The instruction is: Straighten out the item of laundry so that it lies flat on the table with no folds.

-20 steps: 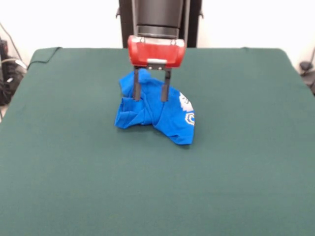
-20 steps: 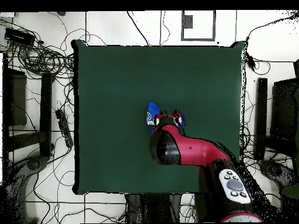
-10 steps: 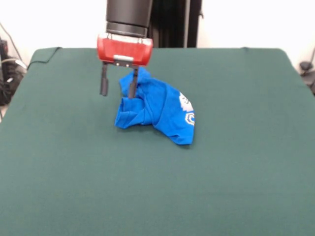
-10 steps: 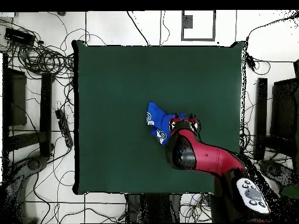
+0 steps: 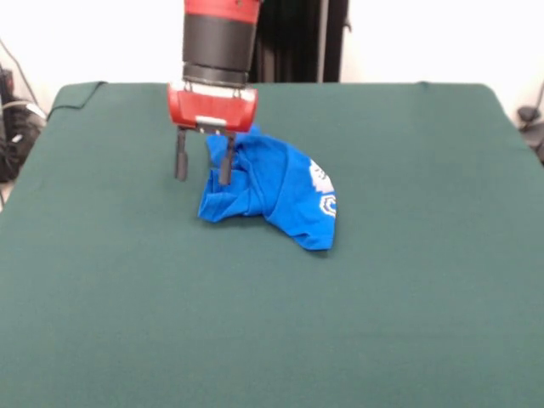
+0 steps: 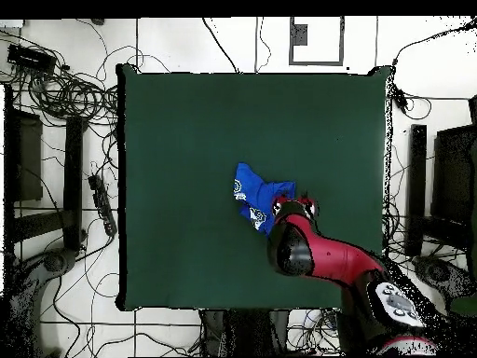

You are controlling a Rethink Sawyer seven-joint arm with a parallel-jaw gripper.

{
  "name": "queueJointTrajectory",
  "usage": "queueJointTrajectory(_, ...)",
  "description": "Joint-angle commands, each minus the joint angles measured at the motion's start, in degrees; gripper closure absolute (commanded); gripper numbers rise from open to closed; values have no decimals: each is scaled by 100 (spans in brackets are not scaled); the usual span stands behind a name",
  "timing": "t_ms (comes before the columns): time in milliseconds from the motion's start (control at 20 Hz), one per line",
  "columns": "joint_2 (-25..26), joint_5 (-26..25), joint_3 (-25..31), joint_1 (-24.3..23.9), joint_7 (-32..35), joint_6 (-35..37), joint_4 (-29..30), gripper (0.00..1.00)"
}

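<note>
Nearest you, the front half of the table (image 5: 272,340) is lying bare. Past it, around the middle and well clear of every edge, the item of laundry (image 5: 280,191) is sitting in a bunched heap, its white print facing the right edge (in the front view), so plenty of folds are remaining. Just beyond, at the heap's left end, the gripper (image 5: 203,166) is hanging released, one finger in front of the cloth and the other over bare felt. A second ago it was straddling the heap's middle; it has been sliding left and is now dipping lower, while the cloth has kept its shape. You are likely watching it line up a grasp on that end.
</note>
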Motion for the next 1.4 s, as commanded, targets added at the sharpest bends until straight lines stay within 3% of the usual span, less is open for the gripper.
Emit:
queueJointTrajectory(50, 748, 308, 271, 314, 1454, -424, 292, 0)
queueJointTrajectory(200, 757, 353, 275, 360, 1447, -456, 331, 0)
queueJointTrajectory(500, 40, 396, 271, 243, 1386, 8, 649, 0)
queueJointTrajectory(850, 130, 595, -78, 398, 1130, 345, 392, 0)
queueJointTrajectory(900, 112, 640, -155, 442, 1127, 330, 413, 100)
queueJointTrajectory(1400, 97, 598, -199, 522, 1048, 333, 357, 100)
